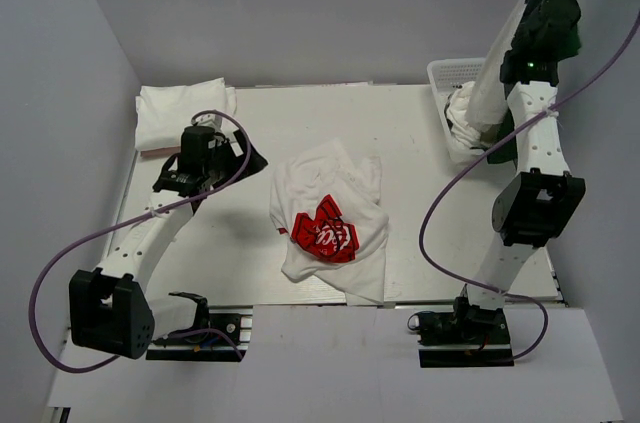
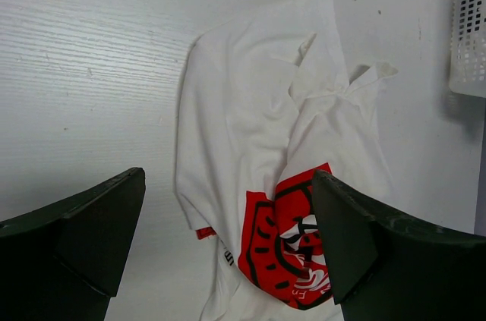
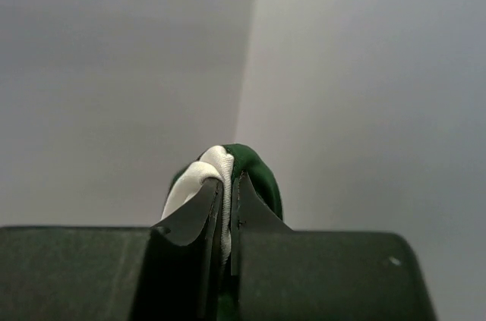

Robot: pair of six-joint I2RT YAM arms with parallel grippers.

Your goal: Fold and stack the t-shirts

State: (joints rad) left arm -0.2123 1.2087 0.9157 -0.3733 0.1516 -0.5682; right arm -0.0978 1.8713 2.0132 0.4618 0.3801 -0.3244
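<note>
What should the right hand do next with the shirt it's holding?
Probably lift a little higher. The right hand is shut on a white shirt, with green cloth pinched too, and the shirt's lower end sits bunched in the basket, not yet clear.

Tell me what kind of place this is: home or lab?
Most likely a lab test cell: bare grey walls boxing in a white table, with two cabled robot arms bolted at its near edge.
</note>
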